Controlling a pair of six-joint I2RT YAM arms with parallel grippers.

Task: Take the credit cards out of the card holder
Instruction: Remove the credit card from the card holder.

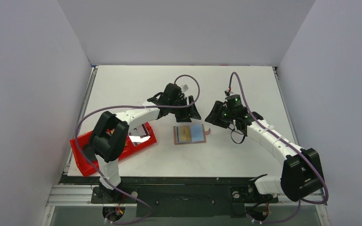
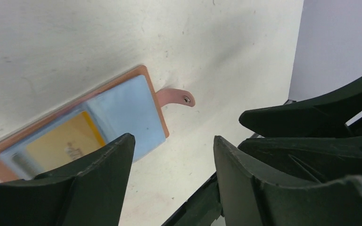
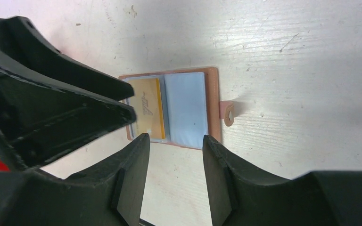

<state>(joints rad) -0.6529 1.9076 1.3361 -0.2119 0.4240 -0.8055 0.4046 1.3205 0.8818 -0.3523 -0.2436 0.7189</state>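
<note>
The card holder lies open and flat on the white table, tan leather with a pale blue inside and its snap tab pointing right. A gold-yellow card sits in its left pocket; the right pocket shows only pale blue. My left gripper hovers just behind the holder, open and empty. My right gripper hangs at the holder's back right, also open with nothing between its fingers. Neither gripper touches the holder.
A red tray stands at the front left, partly under the left arm, with a shiny pale flat item in it. Grey walls close in the table on three sides.
</note>
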